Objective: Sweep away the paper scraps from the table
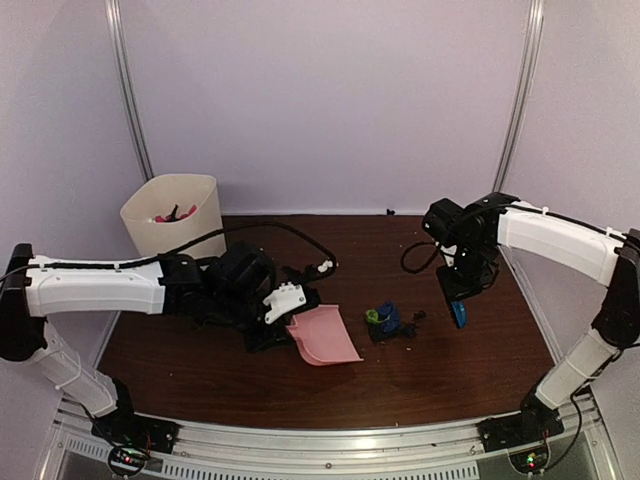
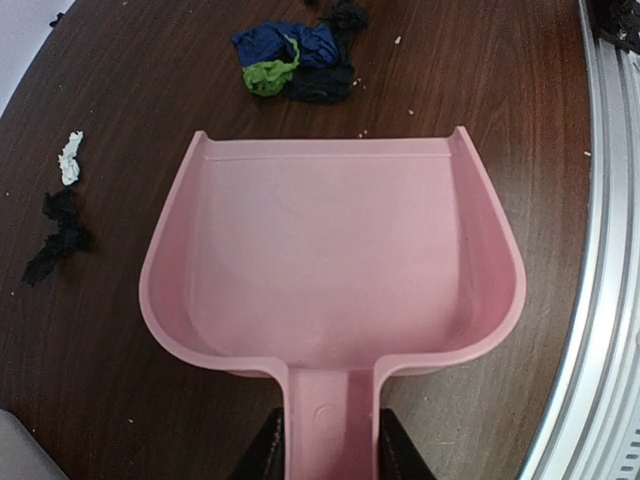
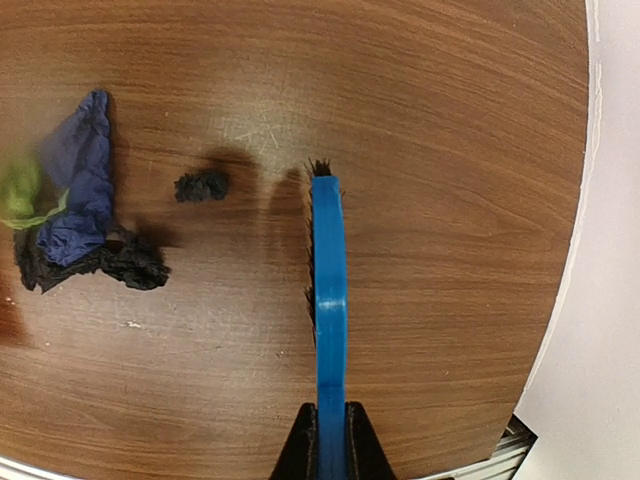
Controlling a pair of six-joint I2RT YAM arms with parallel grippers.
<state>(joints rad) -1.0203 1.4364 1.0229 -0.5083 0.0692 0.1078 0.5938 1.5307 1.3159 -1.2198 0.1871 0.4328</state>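
Note:
A cluster of dark blue, green and black paper scraps [image 1: 388, 322] [image 2: 290, 60] [image 3: 70, 200] lies mid-table [image 1: 450, 370]. One small black scrap [image 3: 202, 185] sits apart, between the cluster and the blue hand brush [image 3: 330, 280] [image 1: 458, 313]. My right gripper [image 3: 330, 445] [image 1: 460, 285] is shut on the brush handle, with the bristles facing the scraps. My left gripper [image 2: 330, 445] [image 1: 275, 325] is shut on the handle of the empty pink dustpan [image 2: 330, 260] [image 1: 322, 335]. The pan's open mouth faces the cluster across a short gap. A white scrap [image 2: 70, 158] and a black scrap [image 2: 58, 235] lie off the pan's far side.
A cream bin [image 1: 175, 215] holding pink and black bits stands at the back left corner. A silver rail [image 1: 330, 440] runs along the table's front edge. A black cable [image 1: 290, 235] loops over the wood behind the left arm. Pale walls enclose the back and sides.

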